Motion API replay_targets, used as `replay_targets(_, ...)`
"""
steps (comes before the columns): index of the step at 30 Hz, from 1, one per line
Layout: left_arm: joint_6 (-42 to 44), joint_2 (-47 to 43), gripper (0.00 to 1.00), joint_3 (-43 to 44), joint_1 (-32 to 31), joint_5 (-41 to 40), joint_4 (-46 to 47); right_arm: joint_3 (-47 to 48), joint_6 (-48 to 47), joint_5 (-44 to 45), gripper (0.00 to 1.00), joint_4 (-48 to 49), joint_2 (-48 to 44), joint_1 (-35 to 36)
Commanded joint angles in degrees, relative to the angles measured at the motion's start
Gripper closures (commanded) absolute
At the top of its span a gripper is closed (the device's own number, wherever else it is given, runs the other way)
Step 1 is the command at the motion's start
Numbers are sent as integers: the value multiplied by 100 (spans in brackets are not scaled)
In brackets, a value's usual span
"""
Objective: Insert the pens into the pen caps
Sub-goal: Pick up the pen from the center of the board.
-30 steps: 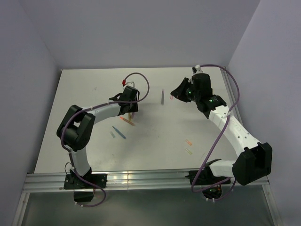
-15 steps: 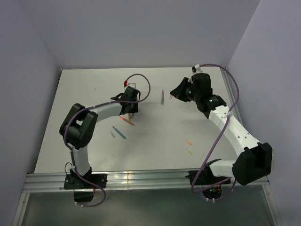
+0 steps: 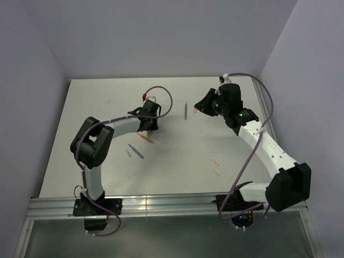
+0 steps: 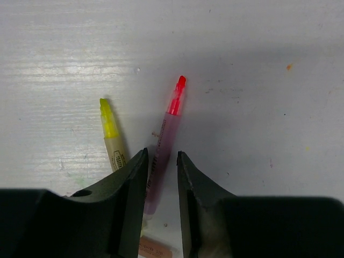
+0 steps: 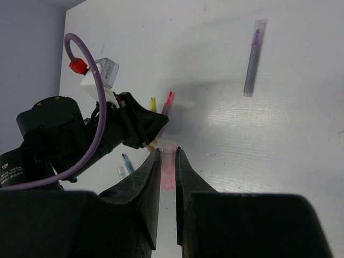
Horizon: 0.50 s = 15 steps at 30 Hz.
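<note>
Gripper, left (image 4: 161, 156): pointed down at the surface (image 3: 107, 177), jaws apart and straddling the barrel of the pink-red pen (image 4: 165, 134). A sliver of gap shows on one side, so I have not clamped it. The pen lies flat, its red tip pointing out ahead of my fingers. Yellow pen (image 4: 110, 129) lies just beside it, near parallel, its body running under one finger. Orange pen (image 4: 156, 248) peeks out beneath the jaws. All three sit left of the surface's middle.

Gripper, right (image 5: 167, 153): clenched on the pink cap (image 5: 168, 167), its rim poking past my fingertips, toward the far right corner.

Grey-purple pen (image 5: 252, 56) lies alone mid-surface toward the far edge. Blue pen (image 3: 136, 151) and pale blue cap (image 3: 128, 153) lie side by side, nearer the near edge than my left gripper. Orange cap (image 3: 215, 162) and yellow-green cap (image 3: 216, 173) lie close together toward the near right corner.
</note>
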Motion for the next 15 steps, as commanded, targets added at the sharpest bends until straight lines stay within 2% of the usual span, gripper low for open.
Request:
replay_targets(1,73,86,67,196,-36,78,22,32,-81,-32,100,247,-108,31)
replay_targets(4,64,130,71,213,-36,78,-13,41,-81,-40,100,239,-90,31)
replay_targets(7,29,218,82,240,-36,78,-48,41,-90,-31,100,230,-81,31)
replay_targets(8,29,227,87,249,-36,95,-49,41,-82,-31,100,239,-81,31)
replay_targets(9,29,235,99,249,-36,130,-31,41,-90,-31,100,239,-73,31)
replay_targets(15,-76,-325,100,73,-45,542,311,49,-125,-110,100,291,-37,31)
